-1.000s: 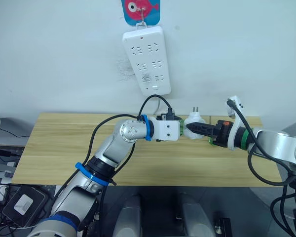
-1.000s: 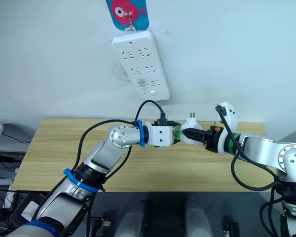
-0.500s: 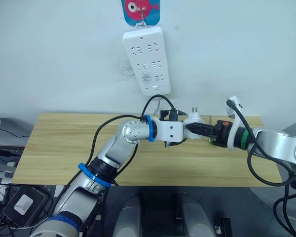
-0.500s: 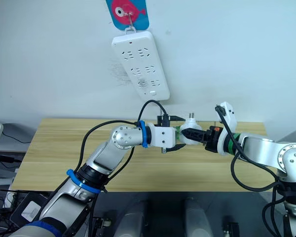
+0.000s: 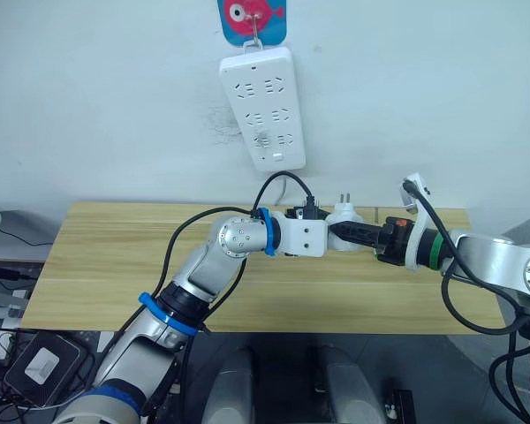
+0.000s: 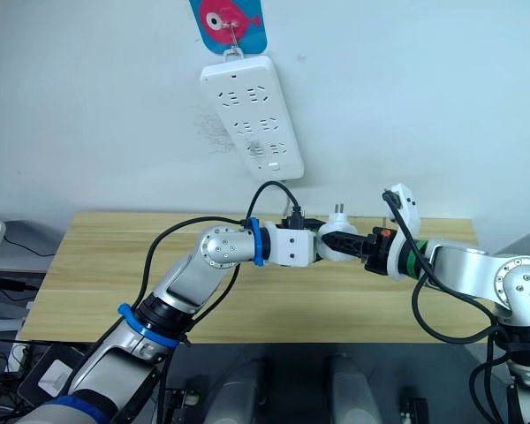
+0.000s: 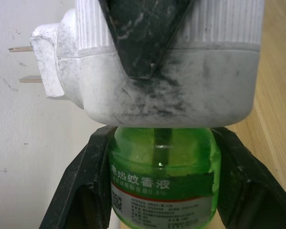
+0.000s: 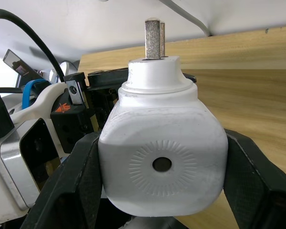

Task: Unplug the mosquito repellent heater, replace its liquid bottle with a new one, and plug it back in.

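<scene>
The white mosquito repellent heater (image 5: 345, 215) hangs above the back of the table, its two prongs pointing up. My right gripper (image 5: 340, 232) is shut on its body; in the right wrist view the black fingers (image 8: 81, 186) press both sides of the heater (image 8: 162, 162) with its round vent hole. A green liquid bottle (image 7: 162, 181) sits in the heater's (image 7: 181, 86) underside. My left gripper (image 7: 162, 143) is shut on that bottle, one finger (image 7: 81, 191) against each side. In the head views the left gripper (image 5: 322, 237) meets the heater from the left.
A long white power strip (image 5: 263, 106) hangs on the wall above the grippers, under a blue and pink hook. The wooden table (image 5: 106, 265) stretches to the left and in front of the arms. Black cables loop over both wrists.
Half a second ago the left gripper's fingers stuck out below the wrist; the wrist has since turned and they now lie level around the bottle. The heater has shifted slightly left.
</scene>
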Motion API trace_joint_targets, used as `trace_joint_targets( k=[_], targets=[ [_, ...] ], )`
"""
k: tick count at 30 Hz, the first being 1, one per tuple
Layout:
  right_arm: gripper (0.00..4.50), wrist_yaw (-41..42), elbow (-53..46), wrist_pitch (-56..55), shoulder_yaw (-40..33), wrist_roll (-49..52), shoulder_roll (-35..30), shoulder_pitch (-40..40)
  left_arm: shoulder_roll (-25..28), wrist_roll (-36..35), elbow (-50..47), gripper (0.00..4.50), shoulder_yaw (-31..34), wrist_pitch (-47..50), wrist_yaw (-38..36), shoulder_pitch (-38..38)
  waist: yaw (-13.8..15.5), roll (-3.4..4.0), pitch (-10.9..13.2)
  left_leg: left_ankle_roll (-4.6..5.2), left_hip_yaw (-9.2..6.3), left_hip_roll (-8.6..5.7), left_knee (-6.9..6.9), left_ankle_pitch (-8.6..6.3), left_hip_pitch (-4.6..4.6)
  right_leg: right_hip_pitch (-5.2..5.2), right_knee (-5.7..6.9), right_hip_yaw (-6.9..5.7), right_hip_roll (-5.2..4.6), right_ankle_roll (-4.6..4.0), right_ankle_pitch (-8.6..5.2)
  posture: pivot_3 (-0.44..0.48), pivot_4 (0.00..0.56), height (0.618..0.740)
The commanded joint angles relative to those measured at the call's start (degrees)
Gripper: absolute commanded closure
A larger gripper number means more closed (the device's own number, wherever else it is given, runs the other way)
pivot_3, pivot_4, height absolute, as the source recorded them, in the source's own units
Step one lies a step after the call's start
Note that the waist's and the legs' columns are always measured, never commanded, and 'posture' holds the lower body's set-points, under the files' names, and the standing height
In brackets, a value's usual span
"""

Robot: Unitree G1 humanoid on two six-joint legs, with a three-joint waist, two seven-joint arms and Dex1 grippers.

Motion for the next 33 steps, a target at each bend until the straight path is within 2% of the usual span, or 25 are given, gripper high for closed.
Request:
trace_joint_targets(
  k=[1, 3, 6, 9, 12, 17, 20, 24, 29, 33],
  targets=[
    [1.49, 2.14, -2.81, -0.70, -0.26, 1.96, -0.48, -0.86, -0.33, -0.44, -2.07, 2.24, -0.55, -1.33, -0.08, -0.24, 0.00, 0.00, 0.00, 0.00, 0.01, 0.00, 0.00, 0.00, 0.00, 0.00, 0.00, 0.00, 0.00, 0.00, 0.00, -0.027, 0.241, 0.740],
    [0.77, 3.20, -3.38, -0.67, -0.34, 1.96, -1.07, -1.05, -0.44, -0.54, -1.82, 2.24, -0.33, -1.32, 0.25, -0.10, 0.00, 0.00, 0.00, 0.00, 0.01, 0.00, 0.00, 0.00, 0.00, 0.00, 0.00, 0.00, 0.00, 0.00, 0.00, -0.027, 0.241, 0.740],
    [0.00, 8.22, -5.41, 0.46, -1.47, -3.53, -2.92, -1.39, -1.67, -1.83, -1.36, 2.24, 0.58, 0.41, 1.31, 1.16, 0.04, 0.00, 0.00, 0.00, 0.00, 0.00, 0.00, 0.00, 0.00, 0.00, 0.00, 0.00, 0.00, 0.00, 0.00, -0.023, 0.240, 0.740],
    [0.00, 19.01, -10.48, 0.86, -1.84, -16.49, -6.59, -0.75, -3.84, -4.49, -0.57, 2.24, 2.08, 3.30, 2.47, 3.85, 0.08, 0.04, -0.03, 0.01, 0.00, -0.01, 0.00, 0.00, 0.00, 0.00, -0.01, 0.00, 0.00, 0.00, 0.00, -0.029, 0.239, 0.740],
    [0.00, 25.66, -14.75, -4.84, -3.44, -28.86, -7.17, 3.30, -7.10, -8.52, 0.66, 2.24, 4.75, 6.42, 4.61, 6.91, 0.09, -0.04, -0.25, 0.00, -0.04, -0.01, 0.00, 0.00, 0.00, 0.00, -0.02, -0.03, 0.01, 0.00, 0.00, -0.038, 0.237, 0.740],
    [0.00, 28.78, -23.02, -14.77, -4.20, -45.43, -2.29, 12.95, -15.52, -17.75, 0.55, 2.24, 12.54, 9.53, 11.61, 10.00, 0.09, -0.10, -0.44, -0.01, -0.05, -0.01, 0.06, 0.00, -0.02, 0.00, 0.00, -0.04, 0.00, 0.00, 0.00, -0.058, 0.236, 0.740],
    [0.00, 28.84, -24.63, -18.06, -2.58, -54.99, -0.33, 16.98, -17.96, -20.39, -0.44, 2.24, 13.87, 8.88, 12.93, 10.47, 0.05, -0.12, -0.95, -0.11, 0.01, -0.01, 0.08, 0.06, 0.02, 0.00, 0.01, -0.01, 0.00, 0.01, 0.00, -0.069, 0.236, 0.740],
    [0.00, 27.45, -24.43, -20.48, -2.79, -58.20, 5.92, 16.91, -19.98, -22.09, -1.27, 2.24, 13.32, 9.06, 13.93, 9.65, -0.04, -0.10, -1.38, -0.19, 0.09, -0.02, 0.03, 0.11, 0.13, 0.02, 0.02, -0.01, 0.02, 0.01, 0.00, -0.075, 0.235, 0.740],
    [0.00, 24.96, -23.65, -20.93, -0.61, -59.29, 15.23, 11.31, -21.49, -23.72, -2.04, 2.24, 12.12, 9.25, 13.76, 9.27, -0.41, -0.08, -1.49, -0.19, 0.15, 0.02, 0.03, 0.11, 0.18, 0.02, 0.06, 0.01, 0.05, 0.01, 0.00, -0.083, 0.231, 0.740],
    [0.00, 24.15, -22.22, -19.99, 0.03, -61.38, 18.68, 8.97, -20.68, -23.83, -2.53, 2.24, 11.52, 9.49, 13.64, 9.53, -0.40, -0.06, -1.58, -0.20, 0.11, 0.00, 0.01, 0.11, 0.16, 0.02, 0.04, 0.03, 0.05, 0.01, 0.00, -0.083, 0.225, 0.740]
  ],
)
